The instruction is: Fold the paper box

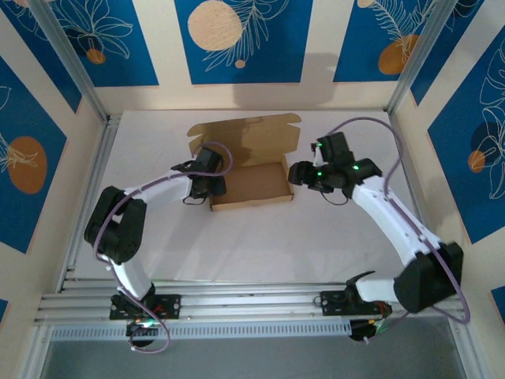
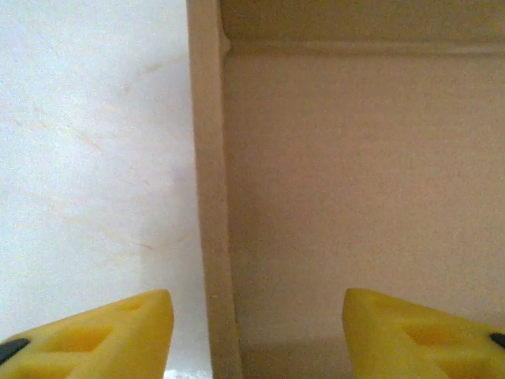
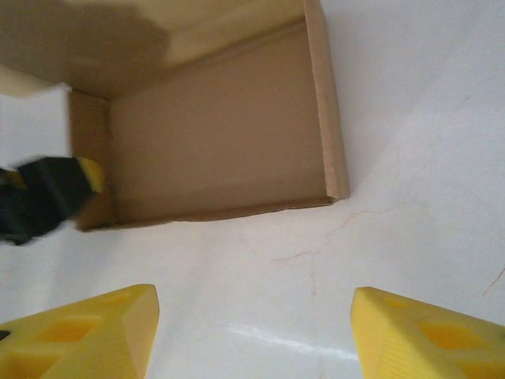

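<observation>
Paper box sits mid-bench. The tray is formed with its walls up, and the lid flap lies open on the far side. Left gripper is at the box's left wall, jaws spread wide and straddling that wall, one finger outside and one inside, gripping nothing. Right gripper hangs over bare bench just beside the right wall, jaws spread wide and empty.

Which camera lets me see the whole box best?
The top camera: it shows the whole box, tray and open lid together. The left wrist camera is too close to the box, showing just one wall and some floor. The right wrist camera shows the tray but cuts off most of the lid.
</observation>
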{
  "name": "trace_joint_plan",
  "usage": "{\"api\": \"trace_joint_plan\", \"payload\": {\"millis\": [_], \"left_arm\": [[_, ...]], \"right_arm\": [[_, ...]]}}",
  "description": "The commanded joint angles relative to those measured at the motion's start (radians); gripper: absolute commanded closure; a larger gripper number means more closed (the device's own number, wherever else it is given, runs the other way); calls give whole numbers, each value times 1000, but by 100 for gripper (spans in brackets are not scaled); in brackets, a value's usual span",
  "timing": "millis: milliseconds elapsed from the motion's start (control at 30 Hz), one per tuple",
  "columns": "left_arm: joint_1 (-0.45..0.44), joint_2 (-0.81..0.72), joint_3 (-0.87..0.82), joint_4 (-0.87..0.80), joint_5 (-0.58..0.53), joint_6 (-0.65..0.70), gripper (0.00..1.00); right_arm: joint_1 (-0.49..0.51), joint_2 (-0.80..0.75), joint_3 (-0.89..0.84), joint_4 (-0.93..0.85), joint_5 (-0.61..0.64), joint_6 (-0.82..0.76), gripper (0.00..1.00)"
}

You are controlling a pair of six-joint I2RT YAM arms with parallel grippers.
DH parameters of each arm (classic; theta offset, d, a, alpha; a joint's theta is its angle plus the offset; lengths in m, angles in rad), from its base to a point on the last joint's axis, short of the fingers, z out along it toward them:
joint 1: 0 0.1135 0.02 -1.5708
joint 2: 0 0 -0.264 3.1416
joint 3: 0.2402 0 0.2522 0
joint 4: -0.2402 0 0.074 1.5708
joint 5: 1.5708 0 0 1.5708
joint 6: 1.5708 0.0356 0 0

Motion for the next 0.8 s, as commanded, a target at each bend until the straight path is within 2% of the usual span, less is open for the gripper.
{"api": "trace_joint_plan", "payload": {"millis": [0,167,367,567,767], "left_arm": [[-1,-29,10,14,-63,16,40],[-1,-11,21,51,-73,20,41],[-1,49,65,48,-86,35,48],[0,78,76,32,-119,41,55],[-1,94,73,25,-145,45,56]], "right_arm": [[20,108,27,35,98,-64,35],[8,302,103,114,125,-145,33],[9,488,225,87,177,-186,35],[20,557,264,87,214,-187,44],[32,629,324,70,233,-185,52]]}}
